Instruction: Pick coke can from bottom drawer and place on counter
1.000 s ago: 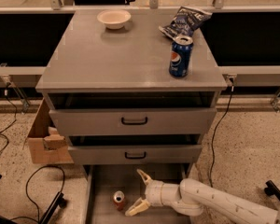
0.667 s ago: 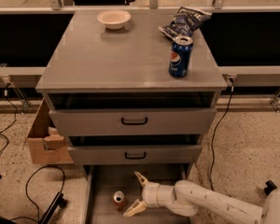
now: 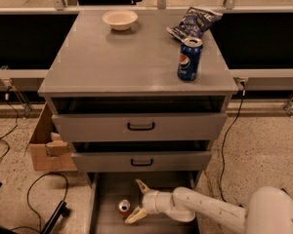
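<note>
Coke can upright on the floor of the bottom drawer, left of the tray's middle, silver top up. We find it in the same spot as in the two preceding views; it is not yet lifted.

Tool, at the end of the white arm entering from the lower right, is the part that differs. Across the three views its tips stand progressively farther left, and they now lie just beside the can's right flank. Its two cream fingers are spread wide, one toward the back of the drawer and one toward the front, with the can at the mouth of the gap rather than inside it. We cannot tell whether the nearer finger touches the can.

We read this as the last part of the approach. Nothing is held, and we judge that a little more leftward travel is needed before the fingers can close on the can's body.

Middle drawer overhangs the rear of the tray, so we expect a lift to come forward first. Desk above carries a blue Pepsi can, a chip bag and a pale bowl. Cardboard box sits on the floor left of the cabinet.
</note>
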You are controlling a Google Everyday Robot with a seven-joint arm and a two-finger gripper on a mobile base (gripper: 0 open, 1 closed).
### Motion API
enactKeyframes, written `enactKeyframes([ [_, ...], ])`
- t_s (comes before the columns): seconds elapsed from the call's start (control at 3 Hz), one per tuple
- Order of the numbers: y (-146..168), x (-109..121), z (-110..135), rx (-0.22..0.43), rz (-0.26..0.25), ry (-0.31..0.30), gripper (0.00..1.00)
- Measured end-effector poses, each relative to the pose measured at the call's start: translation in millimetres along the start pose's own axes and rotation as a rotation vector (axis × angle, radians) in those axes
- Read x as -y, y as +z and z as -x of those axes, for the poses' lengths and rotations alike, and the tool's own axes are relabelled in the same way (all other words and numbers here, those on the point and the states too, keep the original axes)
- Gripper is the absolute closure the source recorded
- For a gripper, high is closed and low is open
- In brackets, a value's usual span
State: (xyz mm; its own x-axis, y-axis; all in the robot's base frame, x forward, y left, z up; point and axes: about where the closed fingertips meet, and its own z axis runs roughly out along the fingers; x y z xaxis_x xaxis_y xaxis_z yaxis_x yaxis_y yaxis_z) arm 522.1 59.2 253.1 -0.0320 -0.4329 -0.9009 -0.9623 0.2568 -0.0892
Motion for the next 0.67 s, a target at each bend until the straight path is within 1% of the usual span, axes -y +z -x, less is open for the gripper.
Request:
enactKeyframes([
  [0.33,28,-5,-23,0.020,0.021,0.022,0.00],
  [0.67,59,-22,-39,0.034,0.073,0.047,0.03],
])
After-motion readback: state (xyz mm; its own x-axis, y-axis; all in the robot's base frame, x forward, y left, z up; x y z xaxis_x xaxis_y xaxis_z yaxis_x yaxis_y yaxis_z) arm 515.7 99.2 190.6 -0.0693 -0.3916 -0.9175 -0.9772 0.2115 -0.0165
